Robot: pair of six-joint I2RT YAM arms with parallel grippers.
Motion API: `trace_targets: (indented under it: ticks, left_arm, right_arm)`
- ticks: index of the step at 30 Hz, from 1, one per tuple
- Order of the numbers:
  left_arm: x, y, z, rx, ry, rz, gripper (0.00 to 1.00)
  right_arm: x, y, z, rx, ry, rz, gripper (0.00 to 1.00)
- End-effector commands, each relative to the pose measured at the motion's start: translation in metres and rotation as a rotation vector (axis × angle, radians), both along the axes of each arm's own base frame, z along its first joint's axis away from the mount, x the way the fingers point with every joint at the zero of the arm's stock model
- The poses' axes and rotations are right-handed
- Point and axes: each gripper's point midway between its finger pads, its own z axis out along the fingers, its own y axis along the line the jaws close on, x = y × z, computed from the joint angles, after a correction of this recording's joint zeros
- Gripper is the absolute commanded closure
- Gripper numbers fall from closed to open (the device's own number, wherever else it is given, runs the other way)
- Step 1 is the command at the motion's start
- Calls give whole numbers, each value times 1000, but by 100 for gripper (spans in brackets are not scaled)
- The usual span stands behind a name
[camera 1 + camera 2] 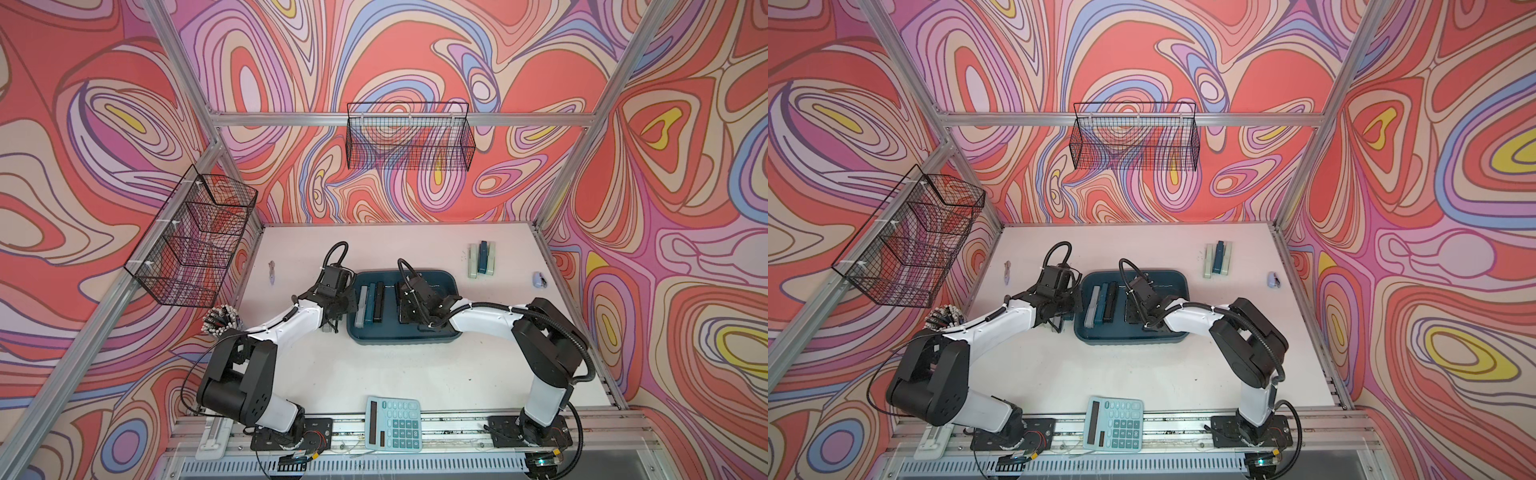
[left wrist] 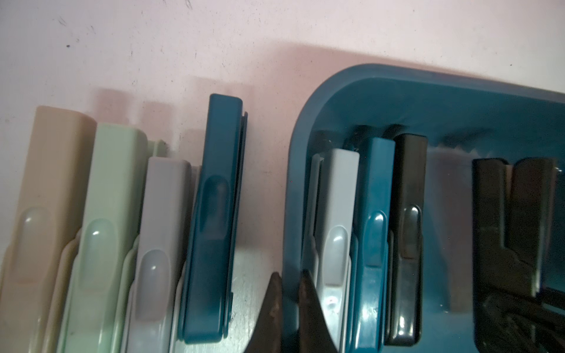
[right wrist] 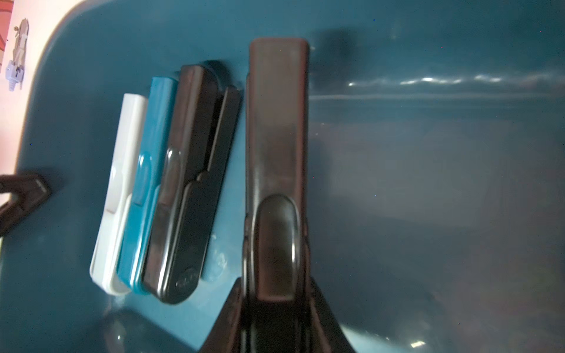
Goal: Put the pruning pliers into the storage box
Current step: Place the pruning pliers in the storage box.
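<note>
On the pale table, right gripper clamps a black plier over the box, parallel beside three stored pliers; left gripper pinches the box rim.

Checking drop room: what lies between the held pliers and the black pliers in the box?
Bare box floor separates held pliers and black pliers, per the right wrist view.

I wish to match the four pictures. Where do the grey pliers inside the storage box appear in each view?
In a top view: grey pliers, left end of the row of three in the storage box.
In a top view: the grey pliers, same place.
Left wrist: pale grey bar just inside the box wall.
Right wrist: looks white, outermost of the row.
Shared landmark: the teal pliers lying against it.
</note>
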Motion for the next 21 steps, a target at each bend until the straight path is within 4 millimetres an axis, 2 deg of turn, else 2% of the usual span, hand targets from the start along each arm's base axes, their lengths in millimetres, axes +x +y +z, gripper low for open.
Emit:
trace_targets:
  ticks: [1, 11, 21]
  left_arm:
    - [-15, 7, -11, 23, 59, 0, 96]
    - [-16, 7, -13, 19, 63, 1, 96]
    - [-16, 7, -13, 22, 60, 0, 96]
  right_arm:
    - [9, 18, 8, 72, -23, -7, 76]
    - [15, 37, 2, 121, -8, 7, 74]
    - [19, 46, 3, 142, -2, 19, 64]
